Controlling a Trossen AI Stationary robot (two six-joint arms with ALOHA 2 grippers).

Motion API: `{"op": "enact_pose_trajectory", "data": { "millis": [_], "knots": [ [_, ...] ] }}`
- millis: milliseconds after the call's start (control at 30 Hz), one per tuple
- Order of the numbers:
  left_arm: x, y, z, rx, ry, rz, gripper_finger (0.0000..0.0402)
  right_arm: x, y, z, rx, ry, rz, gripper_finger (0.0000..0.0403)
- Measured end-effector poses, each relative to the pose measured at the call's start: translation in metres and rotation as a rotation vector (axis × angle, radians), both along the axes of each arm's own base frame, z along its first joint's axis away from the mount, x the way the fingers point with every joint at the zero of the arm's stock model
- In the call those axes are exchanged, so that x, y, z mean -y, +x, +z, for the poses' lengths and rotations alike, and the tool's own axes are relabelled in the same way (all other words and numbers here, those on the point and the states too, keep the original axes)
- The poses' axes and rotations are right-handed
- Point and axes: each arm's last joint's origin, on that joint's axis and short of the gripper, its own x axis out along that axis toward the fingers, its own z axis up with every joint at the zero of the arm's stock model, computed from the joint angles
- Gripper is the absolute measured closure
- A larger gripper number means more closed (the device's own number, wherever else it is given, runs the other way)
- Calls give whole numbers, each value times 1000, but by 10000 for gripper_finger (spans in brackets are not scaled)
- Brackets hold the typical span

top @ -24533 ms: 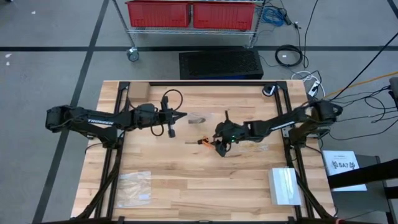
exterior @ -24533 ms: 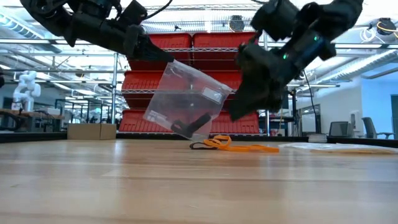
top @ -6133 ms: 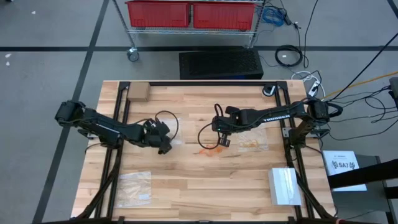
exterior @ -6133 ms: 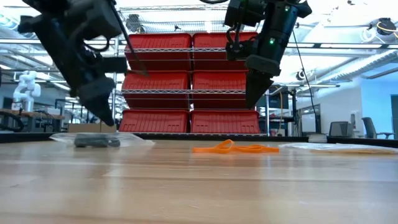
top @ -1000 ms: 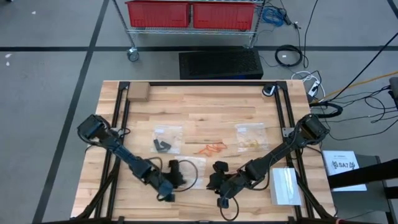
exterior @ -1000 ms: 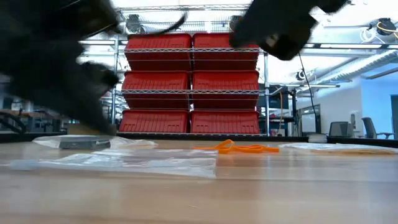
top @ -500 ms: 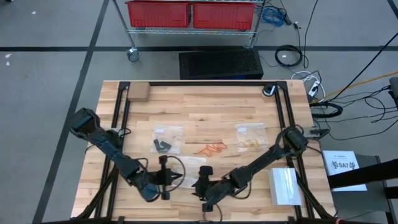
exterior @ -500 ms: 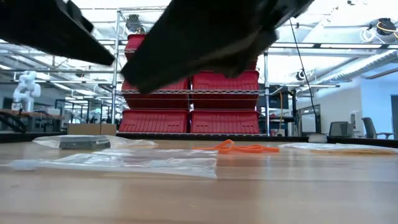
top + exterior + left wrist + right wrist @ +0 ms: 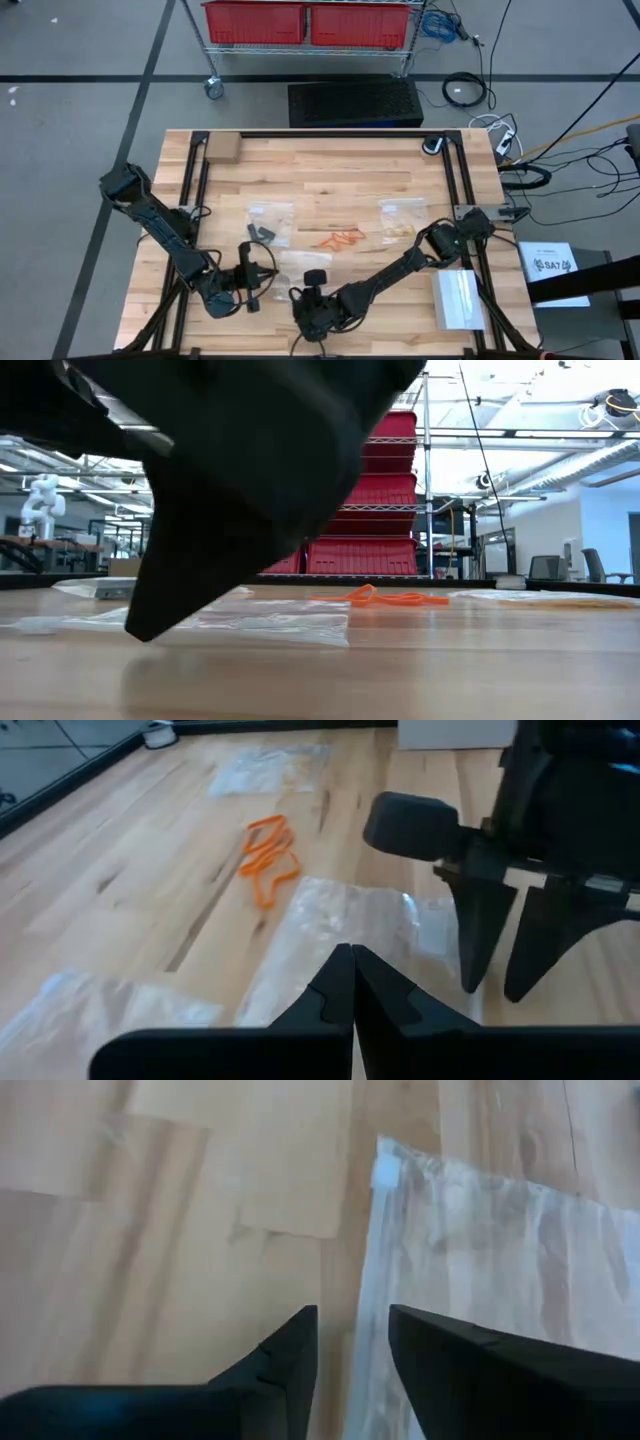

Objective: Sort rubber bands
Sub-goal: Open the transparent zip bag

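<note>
- Dark right pincer (image 9: 345, 1340) hangs with its fingers parted over the edge of an empty clear bag (image 9: 480, 1270) just nearer than the desk's (image 9: 330, 165) middle, grasping nothing.
- Left pincer (image 9: 352, 985) is clenched tight and empty, just beside the same bag, facing the right one.
- Orange bands (image 9: 338, 238) lie loose mid-desk.
- Black bands (image 9: 262, 233) sit in a bag to their left, tan bands (image 9: 400, 229) in another to their right.
</note>
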Motion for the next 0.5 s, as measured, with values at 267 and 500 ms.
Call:
{"op": "enact_pose_trajectory", "data": {
  "millis": [267,500],
  "knots": [
    [-6,-7,2,12,-3,1,398,5,7,-8,-25,5,-32,370],
    [-5,-7,2,12,-2,-1,398,8,6,2,-64,-17,-43,401]
  ]
}}
